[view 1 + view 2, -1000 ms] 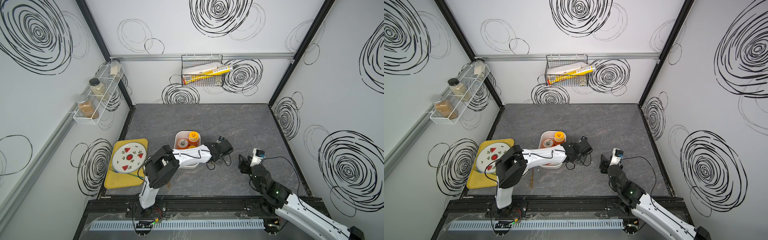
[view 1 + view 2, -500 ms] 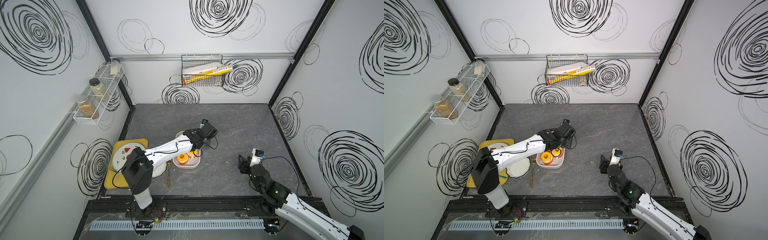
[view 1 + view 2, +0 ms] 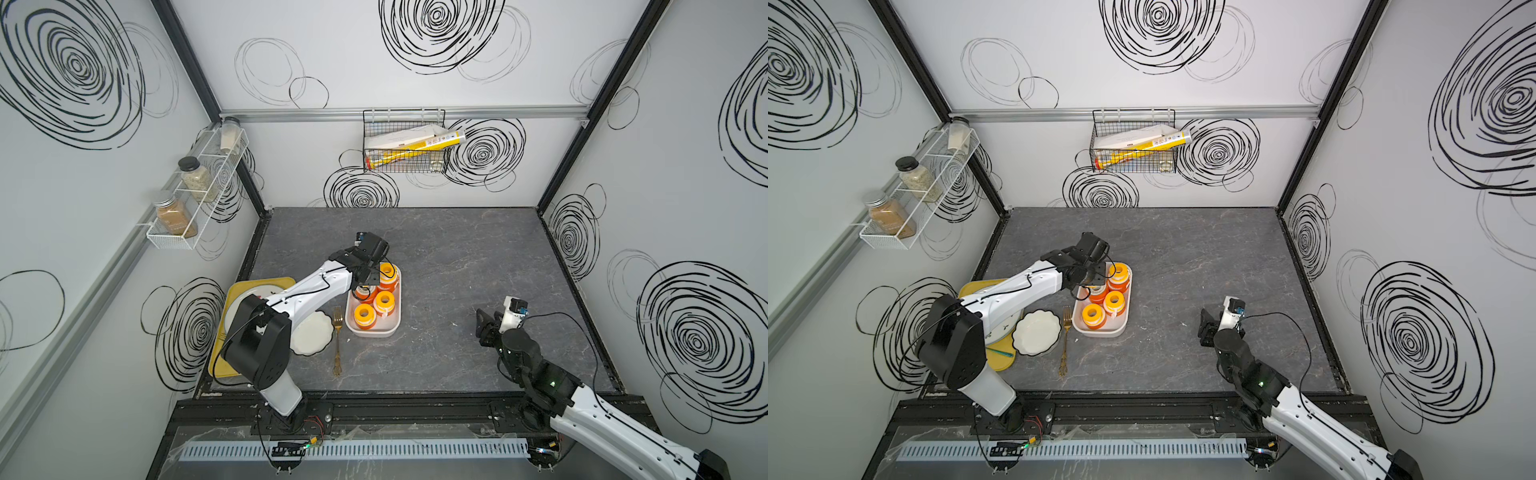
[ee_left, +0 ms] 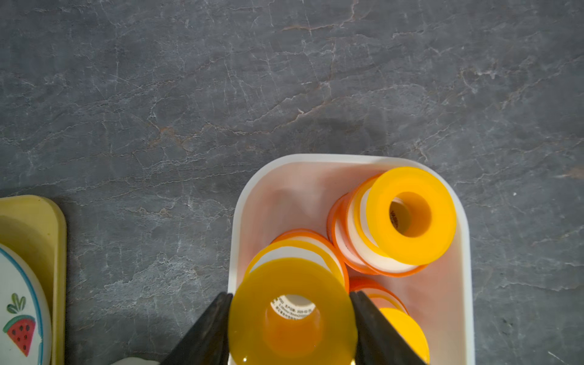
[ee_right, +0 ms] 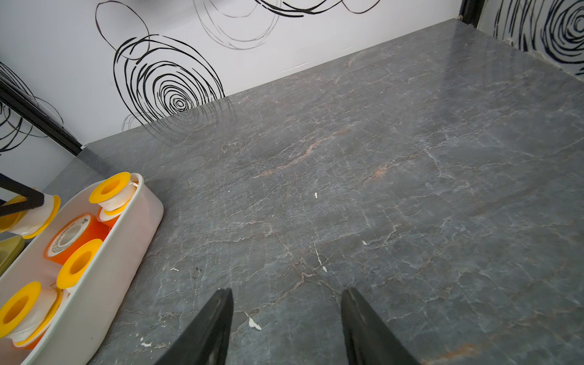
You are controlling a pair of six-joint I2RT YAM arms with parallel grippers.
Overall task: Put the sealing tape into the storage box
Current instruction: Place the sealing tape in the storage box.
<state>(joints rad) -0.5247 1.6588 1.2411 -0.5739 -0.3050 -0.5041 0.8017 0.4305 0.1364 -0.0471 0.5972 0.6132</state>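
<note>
Yellow plastic fills the gap of the left pincer [image 4: 290,294]: its two black jaws are clamped across the flange of one roll of sealing tape [image 4: 256,322]. The spool hole faces up at the wrist, so the roll's axis stands about upright, in line with the pincer. This held roll hangs inside the outline of the storage box [image 4: 331,157], over its far end in both top views. Right under it lies another roll [image 4: 294,249], but I cannot tell whether the two touch. The box is therefore straight below the pincer, not off to a side. I judge that only a short lowering and a letting-go are left, perhaps eased toward the bare corner of box floor [image 4: 284,196] beside the far stack [image 4: 410,215]. The box's long side runs away from the robot's base. Counting tape, there is one roll in the grip and at least five more in the box. Some are piled two high, so a seventh may be hidden. None lies out on the grey table [image 5: 379,189]. The left arm is at the box, while the right pincer [image 5: 286,290] stands well apart over bare table, jaws spread and empty. Round about are one yellow tray [image 4: 41,218] bearing one plate [image 4: 22,284], one white scalloped dish [image 3: 1036,332] and one gold fork [image 3: 1065,340].
</note>
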